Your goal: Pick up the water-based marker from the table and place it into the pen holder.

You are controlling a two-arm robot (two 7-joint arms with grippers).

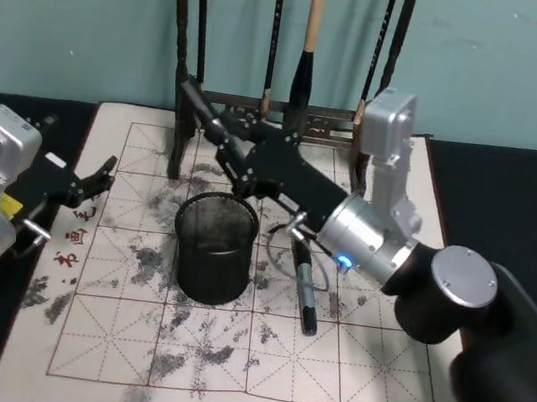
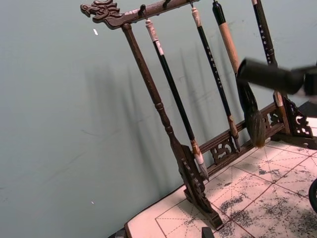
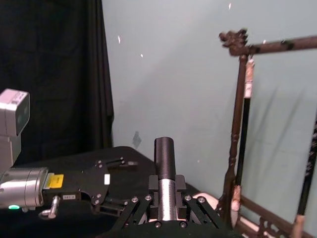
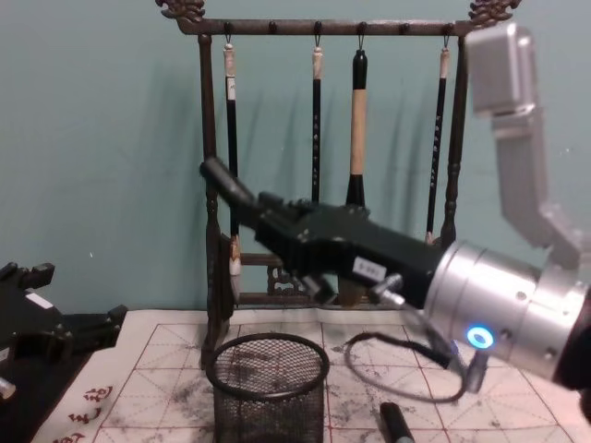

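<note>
My right gripper is shut on a black water-based marker, which sticks out past the fingers and hangs in the air just above and behind the pen holder. In the right wrist view the marker stands clamped in the gripper. From the chest, the marker tip points up and left over the round black mesh pen holder. My left gripper rests open at the mat's left edge. The dark table carries a cream mat.
A tall wooden brush rack with several hanging brushes stands right behind the pen holder. A second black pen lies on the mat to the right of the holder, under my right forearm.
</note>
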